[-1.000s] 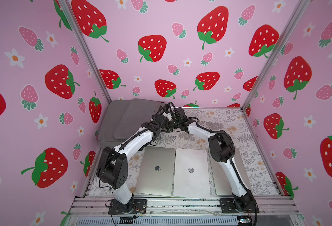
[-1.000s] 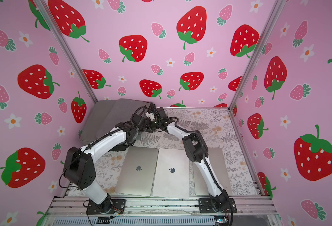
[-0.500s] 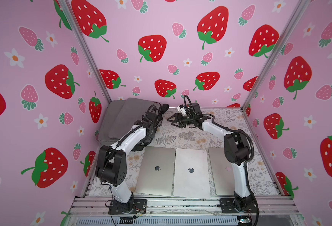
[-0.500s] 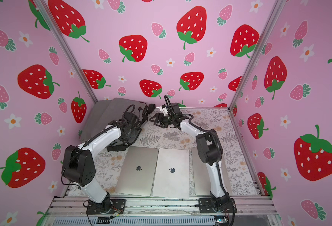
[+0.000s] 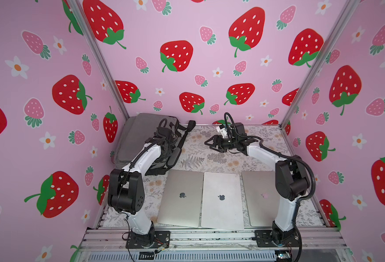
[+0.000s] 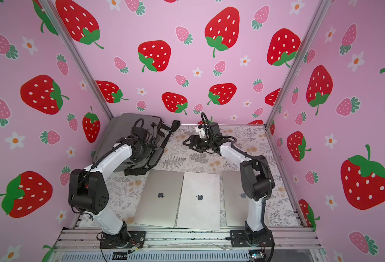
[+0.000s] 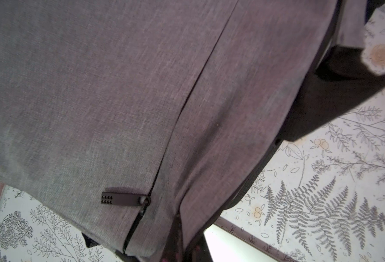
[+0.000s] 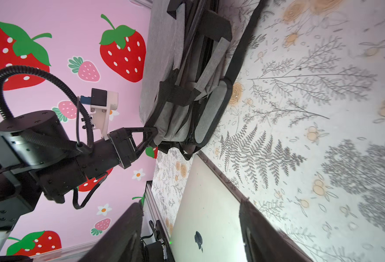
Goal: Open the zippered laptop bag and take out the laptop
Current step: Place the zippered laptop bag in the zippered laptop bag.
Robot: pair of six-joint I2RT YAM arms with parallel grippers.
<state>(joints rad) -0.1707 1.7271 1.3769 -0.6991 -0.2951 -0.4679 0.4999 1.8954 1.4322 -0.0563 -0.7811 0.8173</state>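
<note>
The grey laptop bag (image 5: 137,129) (image 6: 123,127) lies at the back left, its black straps (image 5: 187,133) spilling onto the table. My left gripper (image 7: 182,247) is shut on the fabric at the bag's near edge, beside the black zipper pull (image 7: 123,199). The right wrist view shows its fingers (image 8: 149,133) pinching that corner of the bag (image 8: 159,68). My right gripper (image 5: 209,145) (image 6: 186,143) (image 8: 190,204) hangs open and empty over the middle back of the table, pointing at the bag. Whether a laptop is inside the bag is hidden.
Three shut silver laptops (image 5: 182,197) (image 5: 221,199) (image 5: 259,195) lie side by side along the front of the floral table (image 5: 221,158). Pink strawberry walls enclose left, back and right. The strap's padded part (image 5: 174,156) lies by the left arm.
My right gripper has pulled away from the bag to the right and opened. The left gripper has stayed shut on the bag and shifted slightly left.
</note>
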